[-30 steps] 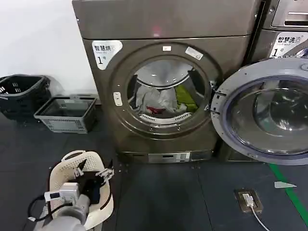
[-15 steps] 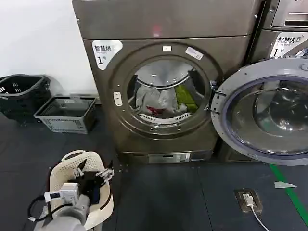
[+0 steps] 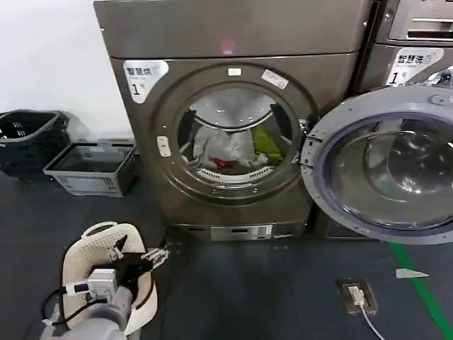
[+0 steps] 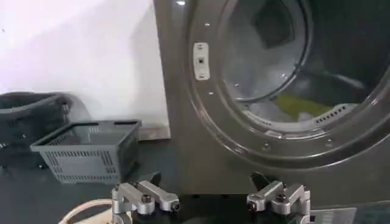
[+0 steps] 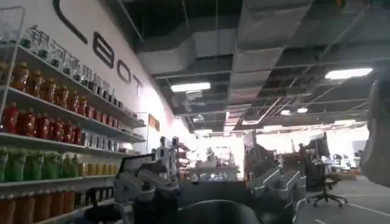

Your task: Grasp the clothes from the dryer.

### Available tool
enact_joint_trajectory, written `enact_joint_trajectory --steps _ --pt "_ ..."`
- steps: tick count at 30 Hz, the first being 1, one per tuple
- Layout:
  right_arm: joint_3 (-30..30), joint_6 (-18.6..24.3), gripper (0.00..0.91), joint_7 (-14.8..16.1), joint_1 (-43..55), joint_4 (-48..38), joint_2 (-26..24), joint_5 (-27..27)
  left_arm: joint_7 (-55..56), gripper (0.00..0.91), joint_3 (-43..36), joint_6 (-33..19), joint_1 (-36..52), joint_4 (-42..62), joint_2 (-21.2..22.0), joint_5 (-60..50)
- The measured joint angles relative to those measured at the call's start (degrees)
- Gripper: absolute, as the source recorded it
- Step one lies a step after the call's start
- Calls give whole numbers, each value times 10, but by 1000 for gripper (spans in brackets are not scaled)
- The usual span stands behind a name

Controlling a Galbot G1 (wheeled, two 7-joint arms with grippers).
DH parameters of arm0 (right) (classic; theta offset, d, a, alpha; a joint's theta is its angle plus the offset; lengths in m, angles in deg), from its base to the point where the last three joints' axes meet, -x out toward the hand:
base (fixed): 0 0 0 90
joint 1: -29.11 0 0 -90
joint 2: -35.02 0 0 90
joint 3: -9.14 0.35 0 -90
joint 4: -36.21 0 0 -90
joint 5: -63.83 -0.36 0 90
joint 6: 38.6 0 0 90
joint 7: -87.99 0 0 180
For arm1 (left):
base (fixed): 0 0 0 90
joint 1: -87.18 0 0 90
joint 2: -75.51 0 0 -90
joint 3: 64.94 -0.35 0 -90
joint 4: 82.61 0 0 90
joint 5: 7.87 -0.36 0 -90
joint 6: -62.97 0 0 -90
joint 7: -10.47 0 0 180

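Shifted slightly left since earlier, the dryer (image 3: 233, 120) stands labelled "1" at its 10 o'clock, door (image 3: 382, 166) swung open at 3 o'clock. At 7 o'clock the left gripper (image 3: 138, 256) hovers released over a white basket (image 3: 85, 244). Clothes (image 3: 230, 149) lie inside the drum.

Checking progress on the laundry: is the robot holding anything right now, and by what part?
Nothing is held. The left gripper is open and empty, low above the white basket, short of the dryer. The clothes lie in the drum.
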Motion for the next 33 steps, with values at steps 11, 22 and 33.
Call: enact_joint_trajectory --steps 11,22,33 --pt "-1 2 907 0 -1 -2 0 -4 -1 907 0 0 2 2 0 -1" --pt "-5 3 907 -1 5 3 2 -5 -2 907 1 0 0 0 -1 -1" --pt "-10 3 907 -2 8 4 1 -5 -2 907 1 0 2 -1 0 -1"
